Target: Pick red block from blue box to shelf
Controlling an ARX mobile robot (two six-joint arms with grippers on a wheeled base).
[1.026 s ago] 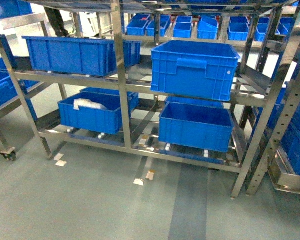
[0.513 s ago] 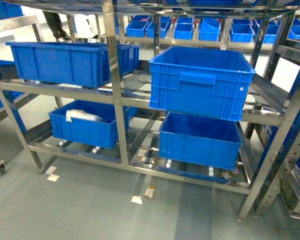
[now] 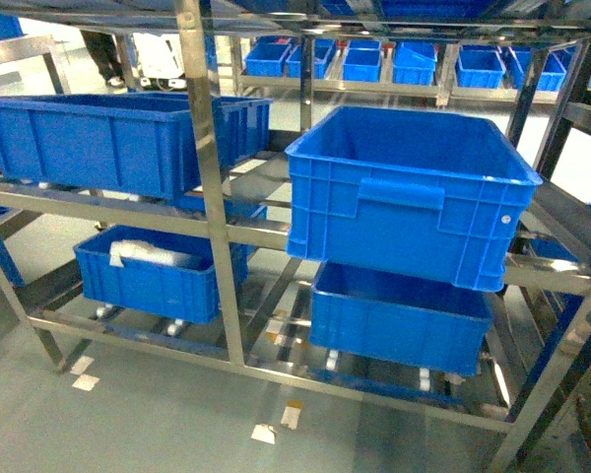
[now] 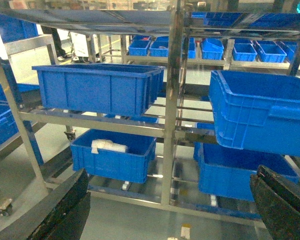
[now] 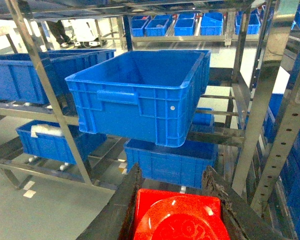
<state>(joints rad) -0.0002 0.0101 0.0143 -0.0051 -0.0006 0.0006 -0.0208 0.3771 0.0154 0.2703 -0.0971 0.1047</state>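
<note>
The red block (image 5: 177, 215), glossy with a round stud on top, fills the bottom of the right wrist view. My right gripper (image 5: 173, 175) is shut on it, one dark finger against each side. My left gripper (image 4: 172, 172) is open with nothing between its fingers; only floor, rack and crates show through the gap. The shelf (image 3: 199, 148), a shiny steel rack with square uprights, stands directly ahead and also shows in both wrist views (image 4: 172, 75) (image 5: 42, 75). Blue boxes are in view. Neither gripper appears in the head view.
Blue crates sit on the rack: a large one (image 3: 404, 197) jutting forward on the middle tier, a long one (image 3: 108, 138) to its left, and two below (image 3: 153, 276) (image 3: 399, 315). Paper scraps (image 3: 266, 432) lie on the grey floor. More racks with crates stand behind.
The rack and its crates have grown larger in the head view and the floor strip has shrunk, so I have come closer to the shelf.
</note>
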